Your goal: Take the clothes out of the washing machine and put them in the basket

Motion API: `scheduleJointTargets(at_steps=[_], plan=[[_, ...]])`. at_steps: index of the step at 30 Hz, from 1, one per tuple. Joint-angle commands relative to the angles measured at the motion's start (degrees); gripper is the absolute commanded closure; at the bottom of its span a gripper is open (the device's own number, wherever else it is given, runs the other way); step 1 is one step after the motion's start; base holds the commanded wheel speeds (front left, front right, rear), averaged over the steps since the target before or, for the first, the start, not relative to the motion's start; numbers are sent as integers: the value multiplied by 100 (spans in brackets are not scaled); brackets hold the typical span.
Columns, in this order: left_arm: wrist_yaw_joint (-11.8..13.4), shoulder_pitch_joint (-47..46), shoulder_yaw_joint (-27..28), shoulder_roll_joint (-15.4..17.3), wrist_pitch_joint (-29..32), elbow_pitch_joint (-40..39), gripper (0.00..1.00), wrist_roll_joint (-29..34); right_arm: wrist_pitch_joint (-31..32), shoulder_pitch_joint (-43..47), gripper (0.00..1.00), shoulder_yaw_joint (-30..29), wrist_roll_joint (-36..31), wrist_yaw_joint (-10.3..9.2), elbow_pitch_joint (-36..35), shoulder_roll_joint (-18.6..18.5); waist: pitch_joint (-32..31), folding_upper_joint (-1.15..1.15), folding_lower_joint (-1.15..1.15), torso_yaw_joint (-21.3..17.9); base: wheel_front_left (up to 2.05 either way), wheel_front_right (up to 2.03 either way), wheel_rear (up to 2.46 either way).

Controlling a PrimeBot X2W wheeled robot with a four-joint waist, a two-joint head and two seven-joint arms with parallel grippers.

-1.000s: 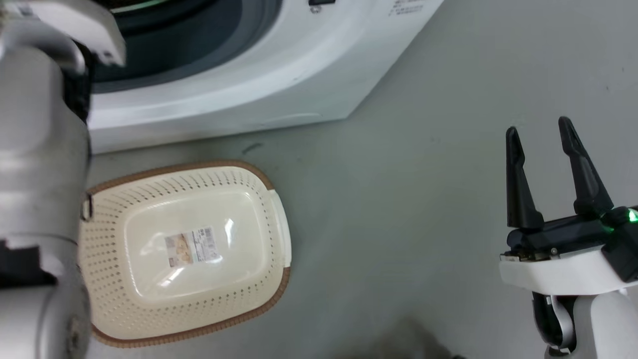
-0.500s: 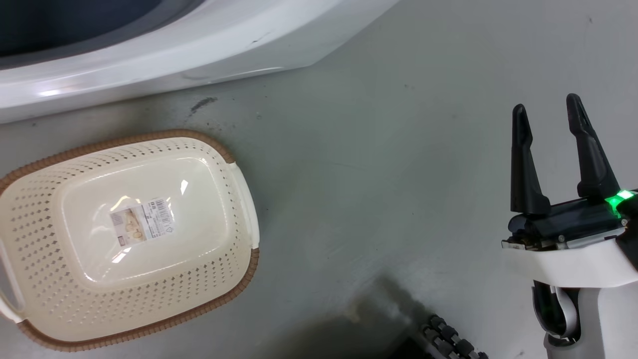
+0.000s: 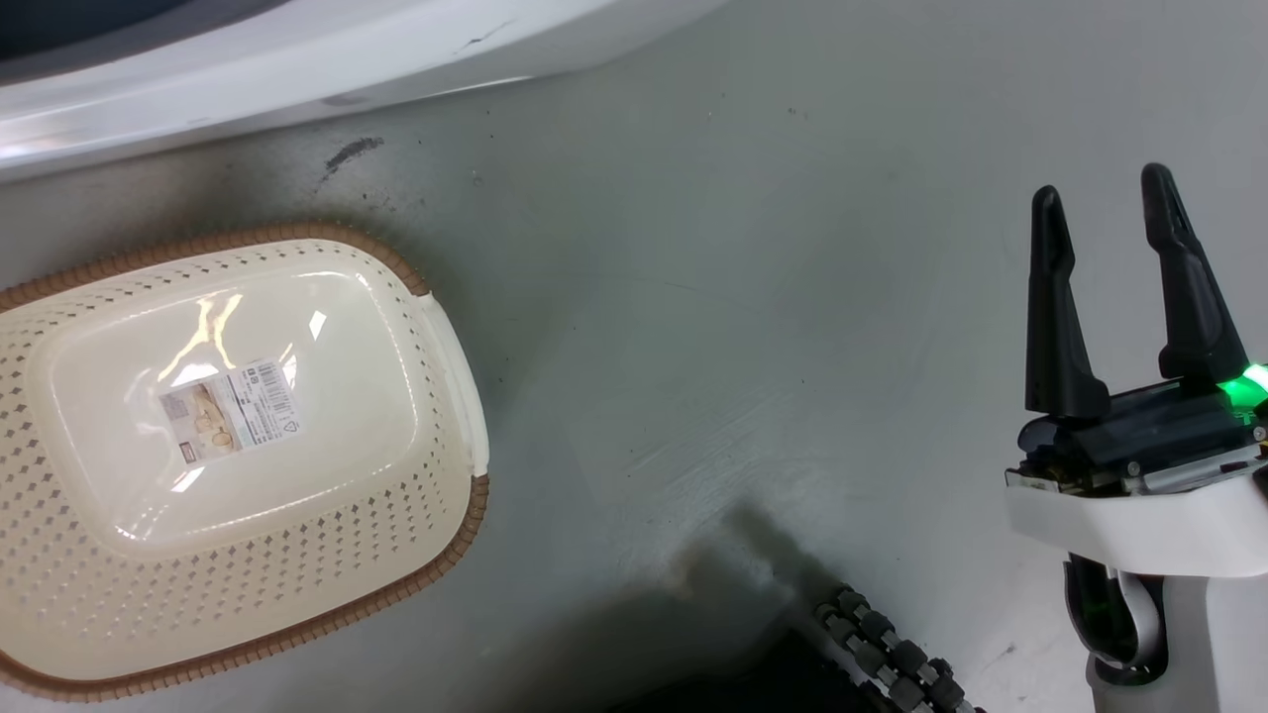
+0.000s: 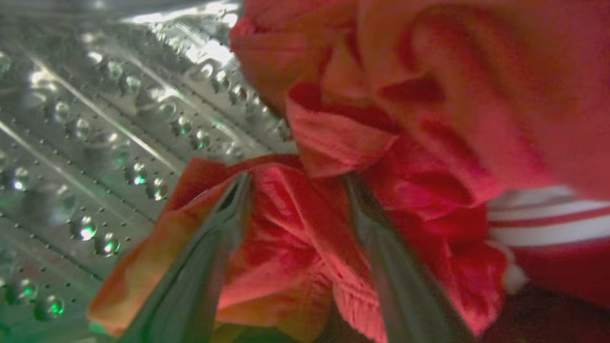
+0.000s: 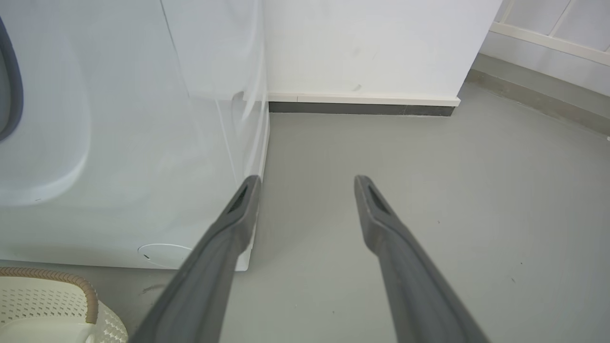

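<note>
The clothes (image 4: 381, 143) lie in the drum (image 4: 95, 119), soft, light and floppy, and would likely trail and snag. A bunched fold looks the best hold. The left gripper (image 4: 295, 183) stands parted astride such a fold, close to the drum wall. The right gripper (image 3: 1103, 188) hangs open and empty over the floor (image 3: 743, 297). The empty basket (image 3: 436, 564) sits near the washer (image 3: 297, 59).

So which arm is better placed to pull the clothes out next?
Left. The left hand is inside the steel drum, open around a fold of the red clothes. The right hand hangs open over the floor beside the washing machine.
</note>
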Motion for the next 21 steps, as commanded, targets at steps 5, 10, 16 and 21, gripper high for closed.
scheduleJointTargets(at_steps=[5, 10, 16, 21], plan=[[-2, -177, -332, 36, 199, -69, 0, -153, -14, -91, 0, -20, 82, -4, -38, 9, 189, 0, -1, 37, 0, 0, 0], [-3, -136, -483, 105, 259, -60, 0, -354, -14, -143, 0, -5, 145, -4, -39, 9, 257, 0, -1, 12, 0, 0, 0], [-3, -90, -650, 109, 312, -79, 0, -622, -14, -170, 0, -56, 177, -4, -44, 9, 327, 0, -1, 35, 0, 0, 0], [-3, -5, -776, 93, 480, -82, 100, -916, -14, -205, 0, -81, 191, -4, -47, 9, 354, 0, -1, 44, 0, 0, 0]])
